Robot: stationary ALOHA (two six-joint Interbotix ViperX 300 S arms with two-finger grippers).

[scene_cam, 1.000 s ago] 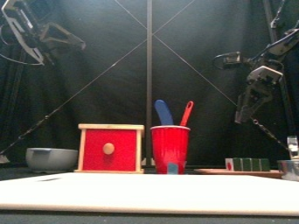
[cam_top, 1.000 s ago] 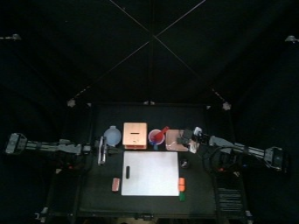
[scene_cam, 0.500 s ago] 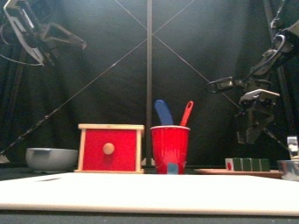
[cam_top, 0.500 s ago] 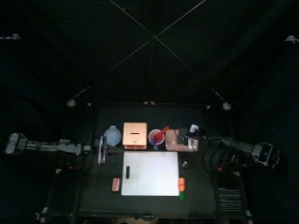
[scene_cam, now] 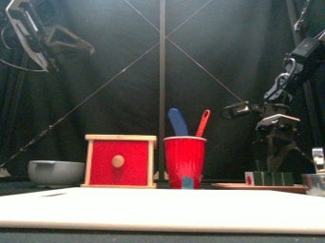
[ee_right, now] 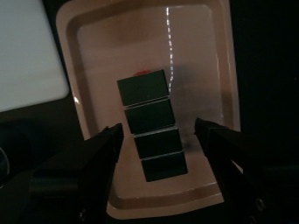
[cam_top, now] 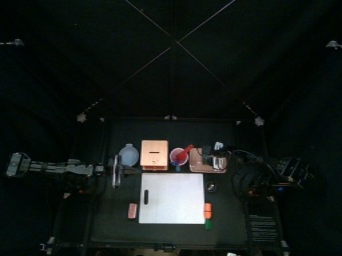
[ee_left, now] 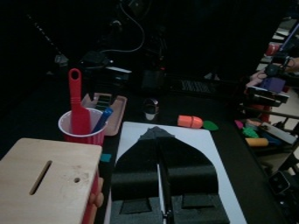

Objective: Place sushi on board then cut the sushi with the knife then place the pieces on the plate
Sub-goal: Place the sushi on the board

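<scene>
Front view: the right tool (scene_cam: 272, 163) is low over the sushi roll (scene_cam: 269, 177) in the pink tray (scene_cam: 226, 186).

From the left: the left tool (ee_left: 158, 136) is up high, and its two sides are together with nothing in them. Next on the tabletop come the blue-grey bowl (scene_cam: 56, 172), the wooden box (scene_cam: 121, 161) and the red cup (scene_cam: 185, 159) with a blue knife (scene_cam: 178, 121) and a red knife (scene_cam: 202, 121). The white board (scene_cam: 152, 211) lies in front, with no sushi on it yet. At the far right, the right tool's sides are apart, one by each long side of the roll. The roll looks light and hard, but its blocks can come apart. I think it is best to pinch it gently across the middle blocks.
</scene>
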